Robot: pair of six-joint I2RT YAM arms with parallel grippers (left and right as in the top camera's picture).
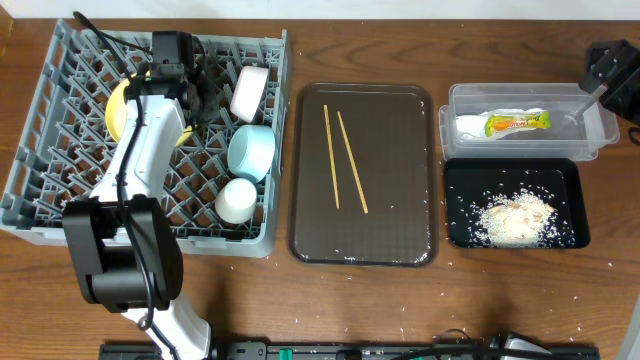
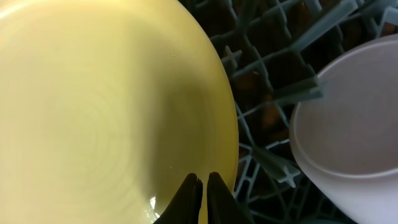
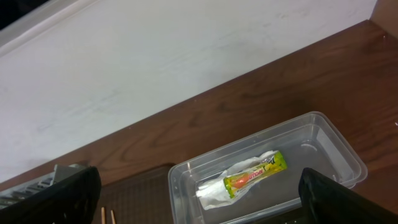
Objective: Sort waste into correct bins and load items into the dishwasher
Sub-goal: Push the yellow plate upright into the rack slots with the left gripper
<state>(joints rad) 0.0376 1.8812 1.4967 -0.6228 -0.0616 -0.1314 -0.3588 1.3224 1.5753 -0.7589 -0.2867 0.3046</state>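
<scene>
While the wrapper (image 1: 515, 122) lies in the clear tub (image 1: 592, 140) and the food scraps (image 1: 515, 215) in the black tray (image 1: 458, 180), we judge that loading is the step in hand. The left gripper (image 2: 203, 198) is inside the dish rack (image 1: 30, 150), fingertips pressed together at the yellow plate (image 2: 93, 112). The view is too close to say whether it touches the plate. The white bowl (image 1: 248, 92), blue bowl (image 1: 250, 150) and cup (image 1: 237, 200) stand racked. The right gripper (image 3: 199, 186) hangs spread above the tub. Only the chopsticks (image 1: 345, 160) lie unloaded on the brown tray (image 1: 400, 230); next we need a low, fine pinch across them.
</scene>
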